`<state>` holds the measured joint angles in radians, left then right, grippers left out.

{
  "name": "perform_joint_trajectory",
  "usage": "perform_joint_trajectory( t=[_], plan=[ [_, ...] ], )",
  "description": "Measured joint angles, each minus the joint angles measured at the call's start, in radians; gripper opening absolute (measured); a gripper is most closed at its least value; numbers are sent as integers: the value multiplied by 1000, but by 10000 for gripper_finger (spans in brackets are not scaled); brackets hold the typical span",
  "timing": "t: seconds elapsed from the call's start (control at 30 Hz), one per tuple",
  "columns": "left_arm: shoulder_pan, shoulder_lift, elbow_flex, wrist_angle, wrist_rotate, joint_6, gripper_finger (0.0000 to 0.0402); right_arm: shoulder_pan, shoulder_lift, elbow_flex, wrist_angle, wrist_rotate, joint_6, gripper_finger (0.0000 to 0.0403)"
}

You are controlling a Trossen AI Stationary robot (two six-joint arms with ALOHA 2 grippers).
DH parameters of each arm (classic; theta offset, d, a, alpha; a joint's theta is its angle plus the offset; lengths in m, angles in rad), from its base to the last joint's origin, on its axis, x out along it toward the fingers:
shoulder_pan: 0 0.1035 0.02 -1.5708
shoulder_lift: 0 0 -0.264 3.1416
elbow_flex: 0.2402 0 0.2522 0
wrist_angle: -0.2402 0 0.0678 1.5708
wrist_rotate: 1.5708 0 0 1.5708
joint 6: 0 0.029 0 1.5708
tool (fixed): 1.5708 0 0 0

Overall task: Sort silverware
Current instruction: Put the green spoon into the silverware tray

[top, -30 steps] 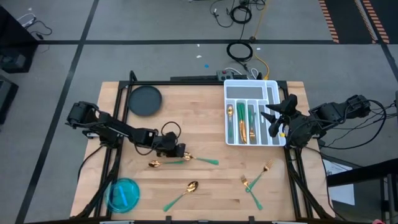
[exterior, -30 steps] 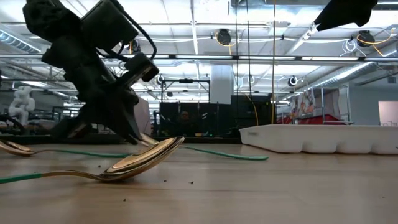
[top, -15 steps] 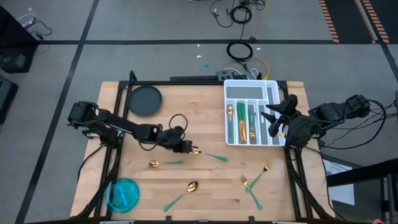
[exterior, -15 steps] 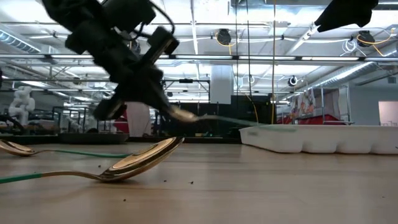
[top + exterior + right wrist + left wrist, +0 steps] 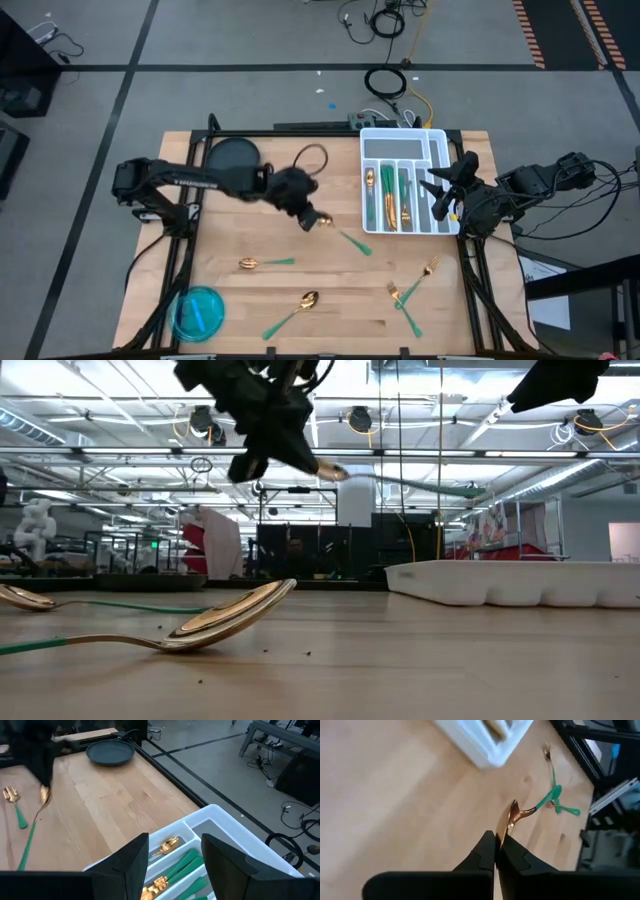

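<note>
My left gripper hangs over the middle of the table, left of the white tray, and is shut on one spoon with a gold head and a green handle. In the low view this spoon is high above the table. My right gripper waits open above the tray's right side. Two more spoons and two forks lie flat on the wood. Several pieces lie in the tray's compartments. My left gripper pinches the spoon by its gold head between the two shut fingers. The fingers come slanting down from the table's left. The spoon is lifted clear and roughly level, its green handle reaching out past the fingers toward the near right.
A dark round plate sits at the far left of the table and a blue bowl at the near left corner. Bare wood lies between the plate and the tray. Cables lie on the floor beyond the far edge.
My left gripper has risen from the table and moved toward the far edge and right, toward the tray, staying shut on the spoon. The spoon, on the wood a second ago, is lifted clear and carried high; its handle now points near right.
</note>
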<state>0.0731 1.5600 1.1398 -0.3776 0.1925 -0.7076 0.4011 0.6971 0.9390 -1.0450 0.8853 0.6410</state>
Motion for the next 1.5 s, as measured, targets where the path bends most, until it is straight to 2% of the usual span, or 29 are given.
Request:
perform_joint_trajectory(
  t=[0.17,0.3,0.43,0.63,0.83,0.97,1.17,1.5],
  plan=[
    [110,0,154,-141,61,219,4,0,0,0,0,0,-3,176],
    [199,1,252,-188,84,415,4,0,0,0,-1,0,-23,176],
    [280,36,364,-232,180,506,4,0,0,0,-2,0,-37,176],
    [351,161,561,-366,305,592,4,0,0,0,-7,0,-51,176],
    [360,331,764,-487,399,706,4,0,0,0,-7,0,-77,176],
    [360,438,872,-506,450,734,4,0,0,0,-7,0,-87,176],
    [372,559,967,-509,461,787,4,0,0,0,-7,0,-88,176],
    [469,690,1032,-509,430,1014,4,0,3,0,-7,4,-4,176]
  ],
)
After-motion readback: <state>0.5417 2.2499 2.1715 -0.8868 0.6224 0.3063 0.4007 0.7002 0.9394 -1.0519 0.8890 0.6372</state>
